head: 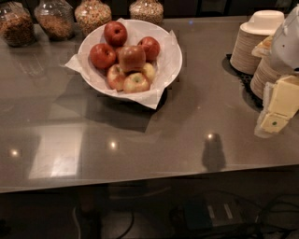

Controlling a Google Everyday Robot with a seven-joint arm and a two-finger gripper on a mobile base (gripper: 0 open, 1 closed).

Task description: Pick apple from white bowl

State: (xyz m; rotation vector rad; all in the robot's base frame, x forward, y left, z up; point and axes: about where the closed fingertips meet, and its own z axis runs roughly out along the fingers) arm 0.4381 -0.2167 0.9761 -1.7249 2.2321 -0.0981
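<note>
The apple [131,58], the largest one, dull brownish-red with a tan flush, lies on top of the pile in the middle of the white bowl [169,45]. The bowl is lined with crinkled white paper and stands at the back left of the grey counter. Around the apple lie three deep-red apples and three smaller yellow-green, pink-blushed ones. My gripper [278,110], with pale yellow pads, hangs at the far right edge of the view, well to the right of the bowl and above the counter. It holds nothing that I can see.
Several glass jars [93,14] of grain or cereal stand along the back edge behind the bowl. Stacks of beige disposable bowls [254,39] sit on a black mat at the back right, just behind the gripper. The counter's front edge [149,179] runs across the lower view, with cables on the floor below.
</note>
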